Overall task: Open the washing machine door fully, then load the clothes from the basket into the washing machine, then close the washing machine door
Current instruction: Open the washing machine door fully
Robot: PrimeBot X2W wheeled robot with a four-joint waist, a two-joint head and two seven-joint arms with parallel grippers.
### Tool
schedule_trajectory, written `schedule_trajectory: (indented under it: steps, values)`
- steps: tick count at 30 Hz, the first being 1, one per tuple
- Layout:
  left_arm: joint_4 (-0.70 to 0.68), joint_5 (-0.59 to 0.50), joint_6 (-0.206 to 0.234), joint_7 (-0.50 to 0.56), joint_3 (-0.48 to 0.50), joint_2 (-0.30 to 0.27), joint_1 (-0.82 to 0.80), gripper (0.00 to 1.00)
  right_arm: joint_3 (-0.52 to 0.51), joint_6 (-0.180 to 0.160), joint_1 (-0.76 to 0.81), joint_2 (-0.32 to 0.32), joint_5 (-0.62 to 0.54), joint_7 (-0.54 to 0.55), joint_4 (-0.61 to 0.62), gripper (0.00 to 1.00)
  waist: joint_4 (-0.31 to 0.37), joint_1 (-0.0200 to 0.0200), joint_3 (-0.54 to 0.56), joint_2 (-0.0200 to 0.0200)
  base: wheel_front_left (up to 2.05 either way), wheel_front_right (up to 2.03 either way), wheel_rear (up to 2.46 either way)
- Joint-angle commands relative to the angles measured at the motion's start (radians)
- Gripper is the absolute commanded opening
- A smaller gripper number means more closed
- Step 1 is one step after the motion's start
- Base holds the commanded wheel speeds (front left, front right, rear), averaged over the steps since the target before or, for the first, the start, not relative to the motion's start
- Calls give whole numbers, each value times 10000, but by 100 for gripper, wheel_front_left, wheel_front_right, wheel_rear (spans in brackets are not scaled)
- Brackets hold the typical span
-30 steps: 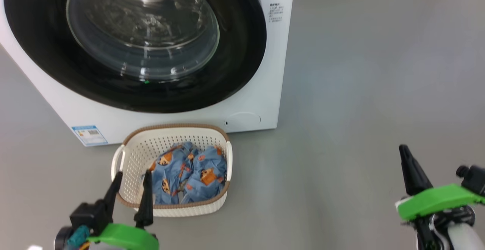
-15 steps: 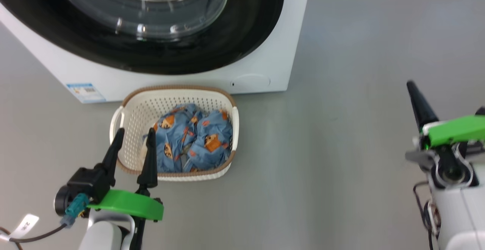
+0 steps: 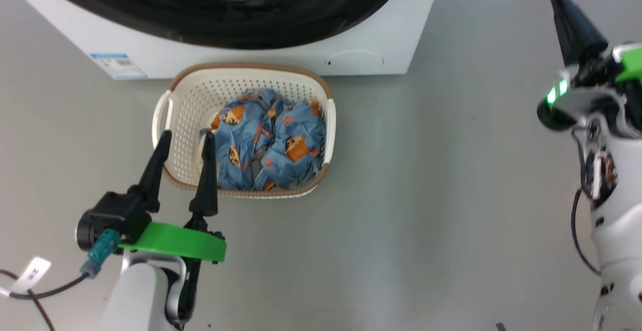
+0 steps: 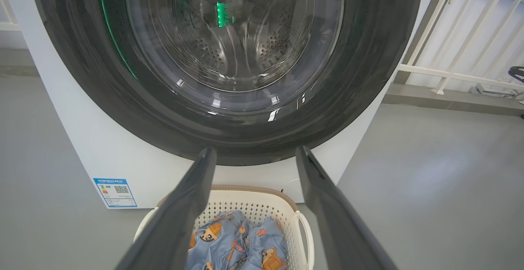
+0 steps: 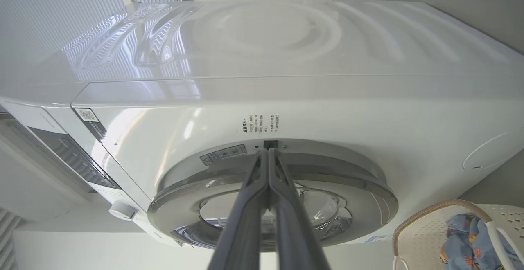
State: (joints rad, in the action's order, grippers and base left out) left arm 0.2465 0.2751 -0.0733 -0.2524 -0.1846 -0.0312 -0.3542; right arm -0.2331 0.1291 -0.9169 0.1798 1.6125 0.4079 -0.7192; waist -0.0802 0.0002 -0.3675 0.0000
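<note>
Rightward in the head view, the right jaws had pushed forward toward the machine since a second earlier, further than the camera's own downward tilt explained. The left jaws had kept their place by the basket.

Nearest, the left jaws stood wide apart and empty, their dark fingers (image 3: 205, 180) poised over the near rim of the small cream-white perforated plastic basket (image 3: 198, 95). It sat on the grey floor (image 3: 426, 195) just before the machine. The light blue clothes printed with orange figures (image 3: 271, 140) all lay in it.

Behind, the big white boxy washing machine (image 3: 396, 35) had its round glossy black door (image 3: 301, 20) slightly ajar. The right jaws, pressed together on nothing, pointed at the door's rim in the right wrist view.

Opening the door looked to be the step in hand. Next, those tips would need to catch its edge and swing it out.
</note>
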Motion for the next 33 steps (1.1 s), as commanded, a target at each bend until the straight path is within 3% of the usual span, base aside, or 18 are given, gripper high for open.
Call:
schedule_trajectory:
  steps: [1,7,20,33]
  values:
    - [-333,48,122,-93,251,-191,-270,100,199,16,-556,0,165,273,28,0,-229,-2,-368,0,0,0,0]
    - [-467,169,204,-93,83,-191,-504,100,396,16,-2148,98,488,1013,-770,0,-432,-2,-771,0,0,0,0]
    - [-680,379,337,-93,-279,-191,-886,100,1229,16,-4989,348,27,1574,-2779,0,-889,-2,-1551,0,0,0,0]
    - [-789,558,460,-93,-609,-191,-1174,100,1812,16,-6683,312,-518,1789,-3992,0,-1197,-2,-2047,0,0,0,0]
